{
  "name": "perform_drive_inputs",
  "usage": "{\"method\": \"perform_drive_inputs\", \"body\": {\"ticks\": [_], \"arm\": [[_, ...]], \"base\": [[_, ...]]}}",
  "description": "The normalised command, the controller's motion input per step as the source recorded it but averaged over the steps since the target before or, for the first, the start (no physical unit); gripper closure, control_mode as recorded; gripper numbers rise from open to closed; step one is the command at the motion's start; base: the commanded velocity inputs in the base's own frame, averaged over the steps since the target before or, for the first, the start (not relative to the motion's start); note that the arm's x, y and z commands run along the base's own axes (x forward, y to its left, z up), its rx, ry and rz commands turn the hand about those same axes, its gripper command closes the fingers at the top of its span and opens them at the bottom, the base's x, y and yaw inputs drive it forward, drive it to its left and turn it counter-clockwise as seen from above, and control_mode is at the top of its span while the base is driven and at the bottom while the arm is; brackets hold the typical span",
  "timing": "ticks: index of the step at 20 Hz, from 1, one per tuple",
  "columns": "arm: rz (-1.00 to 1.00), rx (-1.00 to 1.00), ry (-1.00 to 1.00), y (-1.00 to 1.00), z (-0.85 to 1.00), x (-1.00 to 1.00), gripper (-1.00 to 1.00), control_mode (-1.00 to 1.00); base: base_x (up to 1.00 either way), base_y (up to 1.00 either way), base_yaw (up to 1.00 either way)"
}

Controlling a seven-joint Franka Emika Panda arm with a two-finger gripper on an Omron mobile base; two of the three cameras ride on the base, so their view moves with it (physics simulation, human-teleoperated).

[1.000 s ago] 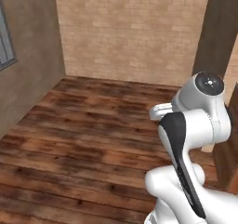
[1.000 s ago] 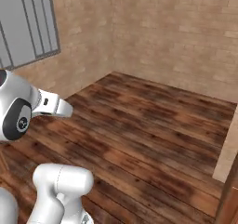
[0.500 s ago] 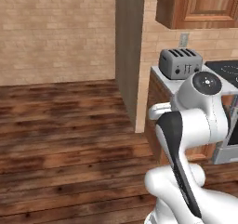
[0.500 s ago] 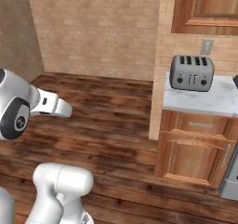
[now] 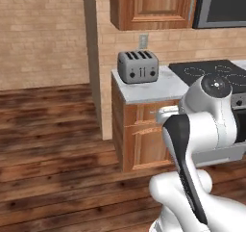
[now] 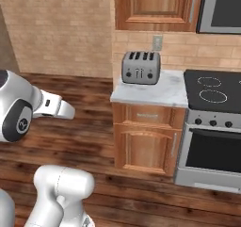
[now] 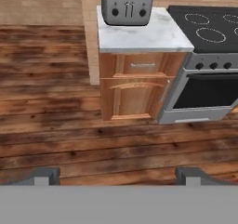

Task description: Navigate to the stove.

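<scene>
The stove (image 6: 214, 122) stands at the right of my field, flush against a wood base cabinet (image 6: 147, 139) with a marble top, well apart from me across bare plank floor (image 7: 69, 139); I judge the drive not yet done, since the range sits off to one side and not square ahead. My arm is folded high and close over the base, probably so nothing swings wide while I roll. My gripper (image 7: 116, 174) carries nothing; its two dark fingertips (image 7: 44, 174) stand wide apart at the bottom of the hand view. A grey four-slot toaster (image 6: 141, 67) sits on the marble top, back by the brick wall and its outlet. The right base view shows the oven door, knob row and two burner rings plainly. In the left base view my own elbow covers most of that front, leaving the black cooktop (image 5: 206, 71). Both base views show the dark appliance above the cooktop.
</scene>
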Motion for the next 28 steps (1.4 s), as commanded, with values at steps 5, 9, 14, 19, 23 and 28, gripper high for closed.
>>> {"method": "perform_drive_inputs", "body": {"ticks": [5, 9, 14, 19, 23, 28], "arm": [[0.00, 0.00, 0.00, 0.00, 0.00, 0.00, -1.00, 1.00], [0.00, 0.00, 0.00, 0.00, 0.00, 0.00, -1.00, 1.00], [0.00, 0.00, 0.00, 0.00, 0.00, 0.00, -1.00, 1.00], [0.00, 0.00, 0.00, 0.00, 0.00, 0.00, -1.00, 1.00], [0.00, 0.00, 0.00, 0.00, 0.00, 0.00, -1.00, 1.00], [0.00, 0.00, 0.00, 0.00, 0.00, 0.00, -1.00, 1.00]], "base": [[0.00, -1.00, 0.00], [0.13, -1.00, 0.04], [0.26, -1.00, 0.10], [0.64, -1.00, 0.15], [0.78, -1.00, 0.11], [0.66, -0.98, 0.00]]}}
